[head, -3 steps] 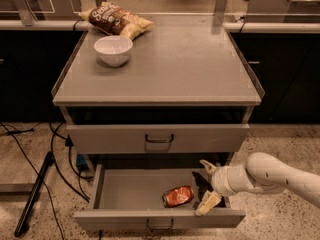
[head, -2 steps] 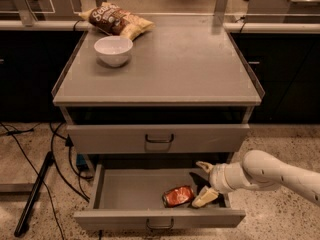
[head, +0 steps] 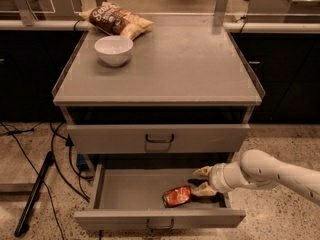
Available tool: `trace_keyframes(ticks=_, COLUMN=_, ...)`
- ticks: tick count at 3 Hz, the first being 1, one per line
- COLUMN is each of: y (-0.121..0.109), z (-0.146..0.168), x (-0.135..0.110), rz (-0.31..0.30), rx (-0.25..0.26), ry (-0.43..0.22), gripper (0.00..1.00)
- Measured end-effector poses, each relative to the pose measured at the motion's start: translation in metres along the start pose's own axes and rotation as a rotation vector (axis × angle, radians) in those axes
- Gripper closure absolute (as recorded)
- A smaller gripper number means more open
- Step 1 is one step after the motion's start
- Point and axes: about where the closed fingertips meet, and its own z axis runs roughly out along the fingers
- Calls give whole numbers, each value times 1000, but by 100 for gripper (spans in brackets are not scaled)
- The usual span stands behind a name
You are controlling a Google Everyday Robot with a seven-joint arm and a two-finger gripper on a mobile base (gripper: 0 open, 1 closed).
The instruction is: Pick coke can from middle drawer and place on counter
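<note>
The middle drawer (head: 105, 191) is pulled open below the shut drawer front. The coke can (head: 177, 196), red-orange and dented, lies on its side on the drawer floor, right of centre. My gripper (head: 200, 180) reaches in from the right on a white arm, inside the drawer just right of the can. Its two pale fingers (head: 202, 172) are spread, one behind the can's right end and one beside it, not closed on the can. The counter (head: 190, 64) is the grey cabinet top above.
A white bowl (head: 114, 50) stands on the counter at the left rear. A brown-and-yellow chip bag (head: 116, 20) lies behind it. The upper drawer front (head: 159, 138) is shut. A dark pole (head: 32, 194) and cables lie on the floor at left.
My gripper has moved left and deeper into the drawer, closing the gap to the can's right end. The can has not moved.
</note>
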Motion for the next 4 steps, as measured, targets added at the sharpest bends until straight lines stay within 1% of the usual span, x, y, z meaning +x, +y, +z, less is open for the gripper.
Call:
trace_keyframes(ticks=1, y=3, z=6, x=8, rz=10, rx=-11, ry=8, gripper=43)
trace_keyframes(ticks=3, y=13, z=23, x=23, rz=31, rx=-37, ry=10, gripper=37)
trace_keyframes(ticks=4, y=20, z=48, x=27, rz=27, rx=-52, ry=-21, gripper=33)
